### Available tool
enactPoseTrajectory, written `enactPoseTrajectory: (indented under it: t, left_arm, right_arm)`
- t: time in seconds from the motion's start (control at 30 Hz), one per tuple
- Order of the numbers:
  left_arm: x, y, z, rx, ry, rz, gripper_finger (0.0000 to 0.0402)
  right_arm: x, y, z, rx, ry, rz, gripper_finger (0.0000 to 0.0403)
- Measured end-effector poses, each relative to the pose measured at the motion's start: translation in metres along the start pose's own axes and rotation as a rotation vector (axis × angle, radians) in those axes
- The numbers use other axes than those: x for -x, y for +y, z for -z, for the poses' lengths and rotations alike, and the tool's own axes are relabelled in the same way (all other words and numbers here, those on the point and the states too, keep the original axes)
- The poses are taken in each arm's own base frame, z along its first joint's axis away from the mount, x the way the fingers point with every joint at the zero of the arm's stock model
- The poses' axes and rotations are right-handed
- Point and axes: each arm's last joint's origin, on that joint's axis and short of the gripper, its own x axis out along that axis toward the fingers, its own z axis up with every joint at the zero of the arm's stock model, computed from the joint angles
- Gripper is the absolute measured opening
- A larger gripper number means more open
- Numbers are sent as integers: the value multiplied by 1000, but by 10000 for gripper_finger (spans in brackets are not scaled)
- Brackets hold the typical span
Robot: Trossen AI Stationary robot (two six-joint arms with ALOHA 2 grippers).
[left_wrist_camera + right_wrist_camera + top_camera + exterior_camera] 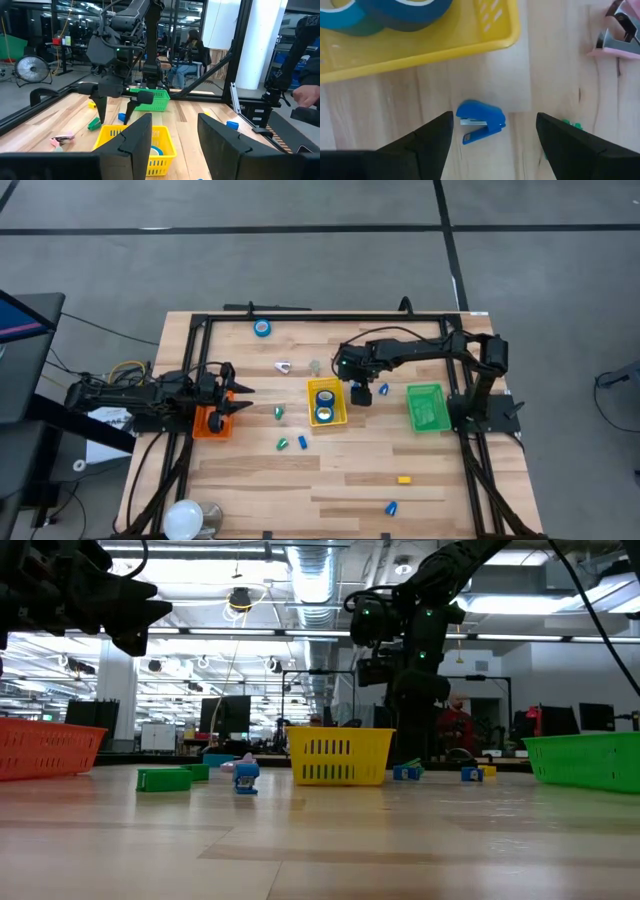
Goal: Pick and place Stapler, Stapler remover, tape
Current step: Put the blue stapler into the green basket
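The right gripper (492, 137) hangs over the table just outside the yellow basket (420, 50), its fingers spread wide and holding nothing. Directly beneath it, between the 2 fingers, lies a small blue stapler (480, 121), apart from the basket wall. This looks like the approach before the grasp. To do it well, the gripper should come straight down keeping the stapler centred, with the fingers across its narrow body instead of along its length, and clear of the basket rim beside it. The stapler is small and smooth, so a shallow pinch may let it slip or twist.

2 rolls of blue tape (395, 10) already sit in the basket. A pink stapler remover (617, 35) lies farther off to one side.

The left gripper (238, 395) waits half open and empty over the orange basket (210, 423).

No brand, label or writing can be read on anything.
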Motion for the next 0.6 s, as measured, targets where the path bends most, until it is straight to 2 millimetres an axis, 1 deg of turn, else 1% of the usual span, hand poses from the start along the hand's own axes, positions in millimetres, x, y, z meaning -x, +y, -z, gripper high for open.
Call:
enactPoseTrajectory:
  t: [0.2, 0.27, 0.47, 0.6]
  left_arm:
    - [0, 0, 0, 0, -4, 0, 150]
    - [0, 0, -1, 0, -7, 1, 150]
    - [0, 0, -1, 0, -9, 1, 150]
    - [0, 0, -1, -1, -13, 1, 150]
  right_arm:
    - [1, 1, 1, -6, 6, -1, 277]
    - [1, 0, 0, 6, 4, 36, 277]
    - [17, -2, -5, 17, -68, 207, 277]
    - [26, -4, -8, 7, -119, 229, 277]
